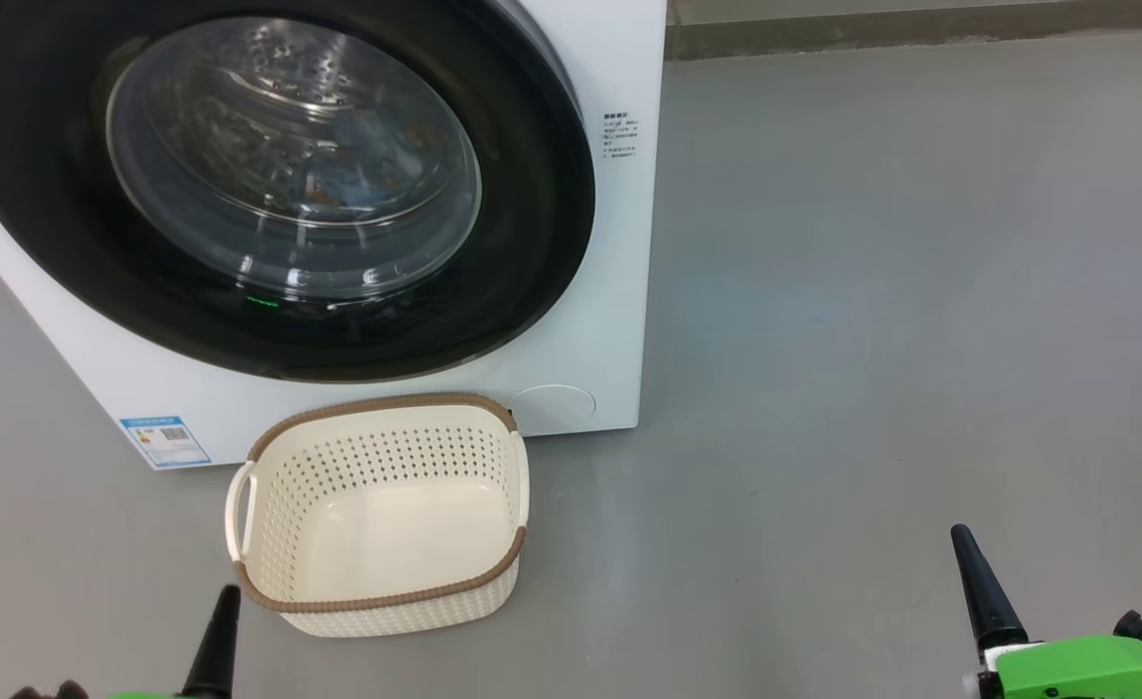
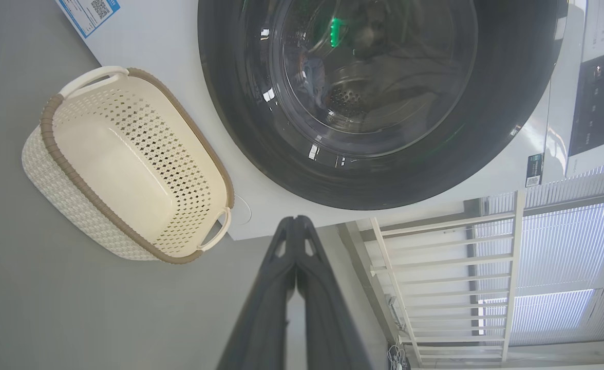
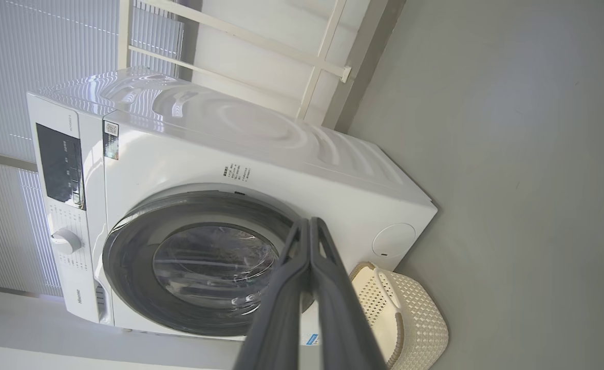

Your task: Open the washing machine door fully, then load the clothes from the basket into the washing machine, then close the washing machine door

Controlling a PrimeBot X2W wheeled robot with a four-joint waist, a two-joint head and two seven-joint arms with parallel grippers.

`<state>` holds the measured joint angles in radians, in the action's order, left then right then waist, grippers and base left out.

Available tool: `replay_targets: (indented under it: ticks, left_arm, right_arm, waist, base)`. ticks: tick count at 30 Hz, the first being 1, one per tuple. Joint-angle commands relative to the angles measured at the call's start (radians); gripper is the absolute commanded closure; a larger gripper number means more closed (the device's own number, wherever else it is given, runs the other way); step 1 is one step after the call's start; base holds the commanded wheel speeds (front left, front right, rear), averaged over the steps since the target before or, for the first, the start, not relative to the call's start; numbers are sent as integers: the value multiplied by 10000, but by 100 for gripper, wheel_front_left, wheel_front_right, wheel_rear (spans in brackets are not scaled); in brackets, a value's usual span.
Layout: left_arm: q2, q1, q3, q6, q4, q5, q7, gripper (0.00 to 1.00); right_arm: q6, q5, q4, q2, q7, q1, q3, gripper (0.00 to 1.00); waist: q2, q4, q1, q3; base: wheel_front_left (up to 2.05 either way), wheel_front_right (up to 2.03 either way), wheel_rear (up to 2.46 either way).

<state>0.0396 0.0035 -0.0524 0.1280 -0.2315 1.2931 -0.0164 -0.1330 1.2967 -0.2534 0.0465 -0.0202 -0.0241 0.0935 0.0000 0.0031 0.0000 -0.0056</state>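
The white washing machine (image 1: 610,320) fills the upper left of the head view, and its round black door (image 1: 47,194) lies flat against its front. Behind the glass window, light-blue clothes (image 1: 357,155) lie in the steel drum. The cream basket (image 1: 270,524) with a brown rim stands on the floor before the machine with nothing in it. My left gripper (image 1: 229,592) is shut, up in the air, back from the basket. My right gripper (image 1: 959,532) is shut, far to the right over bare floor. The wrist views show the door (image 2: 487,128) (image 3: 127,267), the basket (image 2: 55,174) (image 3: 420,324) and both grippers (image 2: 296,220) (image 3: 309,221).
Grey floor (image 1: 872,291) spreads to the right of the machine up to a wall skirting (image 1: 921,29). A white rack (image 2: 435,267) stands beside the machine before window blinds (image 3: 50,46). The control panel and knob (image 3: 65,240) sit at the machine's top.
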Motion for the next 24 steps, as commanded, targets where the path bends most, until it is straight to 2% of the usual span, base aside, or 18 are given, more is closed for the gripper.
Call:
replay_targets:
  ticks: [1, 24]
  left_arm:
    - [187, -527, -303, 23, 172, 251, -68, 100]
    - [214, -1057, -453, 26, -109, 3037, -788, 100]
  right_arm:
    - [10, 259, 228, 113, -64, -495, -122, 100]
    - [22, 2970, 103, 115, -786, -802, 83, 100]
  waist:
    - [0, -1, 0, 2]
    - [0, -28, 0, 80]
  base:
    - [0, 0, 0]
    - [0, 0, 0]
